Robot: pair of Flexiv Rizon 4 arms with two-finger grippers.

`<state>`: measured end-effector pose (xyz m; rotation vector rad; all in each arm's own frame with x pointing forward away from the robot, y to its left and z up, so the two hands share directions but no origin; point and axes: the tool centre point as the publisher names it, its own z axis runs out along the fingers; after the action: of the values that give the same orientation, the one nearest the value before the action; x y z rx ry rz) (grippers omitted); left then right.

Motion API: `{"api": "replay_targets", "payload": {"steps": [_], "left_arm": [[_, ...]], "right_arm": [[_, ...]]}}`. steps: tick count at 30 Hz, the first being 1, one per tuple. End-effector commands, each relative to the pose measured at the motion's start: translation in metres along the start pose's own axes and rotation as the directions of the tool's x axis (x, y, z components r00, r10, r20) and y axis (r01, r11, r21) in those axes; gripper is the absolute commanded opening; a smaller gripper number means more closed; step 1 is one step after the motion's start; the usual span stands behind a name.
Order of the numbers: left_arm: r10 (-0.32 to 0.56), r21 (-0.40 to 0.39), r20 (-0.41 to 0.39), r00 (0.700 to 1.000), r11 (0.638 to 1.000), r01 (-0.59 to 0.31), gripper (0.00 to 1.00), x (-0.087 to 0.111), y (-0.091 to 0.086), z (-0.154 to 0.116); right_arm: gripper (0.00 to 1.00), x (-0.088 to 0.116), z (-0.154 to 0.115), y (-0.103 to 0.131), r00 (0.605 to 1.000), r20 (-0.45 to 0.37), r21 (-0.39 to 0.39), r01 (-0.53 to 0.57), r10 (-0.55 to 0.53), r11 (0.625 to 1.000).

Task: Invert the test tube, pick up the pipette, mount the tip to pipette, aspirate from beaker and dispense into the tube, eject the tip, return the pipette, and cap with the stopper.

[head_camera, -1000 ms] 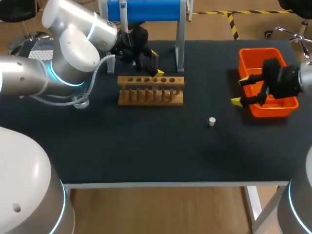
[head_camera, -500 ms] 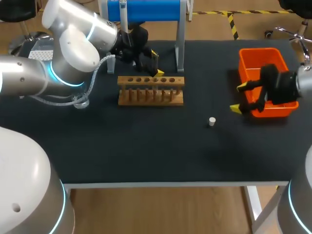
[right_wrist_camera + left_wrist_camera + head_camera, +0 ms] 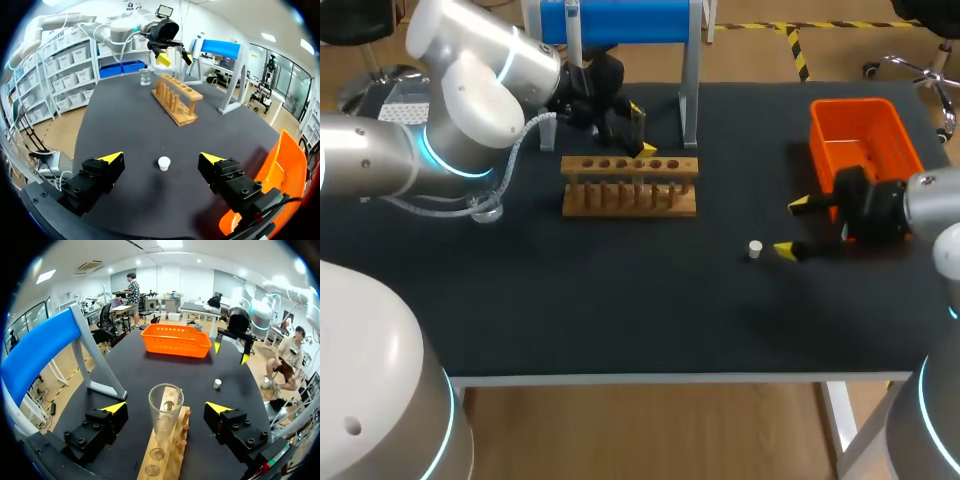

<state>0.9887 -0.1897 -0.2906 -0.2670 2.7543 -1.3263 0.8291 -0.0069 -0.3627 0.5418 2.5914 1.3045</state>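
Since 1 second ago, the right gripper (image 3: 792, 228) has slid off the orange bin (image 3: 865, 125) to just beside the white stopper (image 3: 755, 248), its fingers spread. The left gripper (image 3: 642, 128) hangs open around the upright test tube (image 3: 165, 410) in the wooden rack (image 3: 630, 187).

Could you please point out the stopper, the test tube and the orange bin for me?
stopper (image 3: 755, 249): head view, on its white top.
test tube (image 3: 165, 412): left wrist view, on its clear glass wall.
orange bin (image 3: 855, 105): head view, on its far rim.
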Motion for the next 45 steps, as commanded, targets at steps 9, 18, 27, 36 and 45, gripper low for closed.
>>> {"api": "replay_targets", "payload": {"steps": [9, 18, 27, 36, 45], "left_arm": [[-0.001, -0.005, -0.004, 1.000, 1.000, 0.001, 1.00, -0.001, -0.001, 0.000], [-0.001, -0.005, -0.004, 1.000, 1.000, 0.001, 1.00, -0.001, -0.001, 0.000], [-0.001, -0.005, -0.004, 1.000, 1.000, 0.001, 1.00, -0.001, -0.001, 0.000], [-0.001, -0.005, -0.004, 1.000, 1.000, 0.001, 1.00, -0.001, -0.001, 0.000], [-0.001, -0.005, -0.004, 1.000, 1.000, 0.001, 1.00, -0.001, -0.001, 0.000]], "right_arm": [[1.00, -0.001, 0.037, -0.011, 0.999, 0.032, 0.089, -0.036, 0.033, 0.995], [1.00, -0.002, 0.053, -0.015, 0.996, 0.050, 0.113, -0.074, 0.068, 0.991], [0.94, -0.002, 0.065, -0.018, 0.995, 0.064, 0.128, -0.085, 0.077, 0.988], [0.72, -0.005, 0.072, -0.020, 0.990, 0.094, 0.131, -0.115, 0.103, 0.985], [0.65, -0.006, 0.074, -0.022, 0.985, 0.119, 0.118, -0.136, 0.122, 0.984]]}}
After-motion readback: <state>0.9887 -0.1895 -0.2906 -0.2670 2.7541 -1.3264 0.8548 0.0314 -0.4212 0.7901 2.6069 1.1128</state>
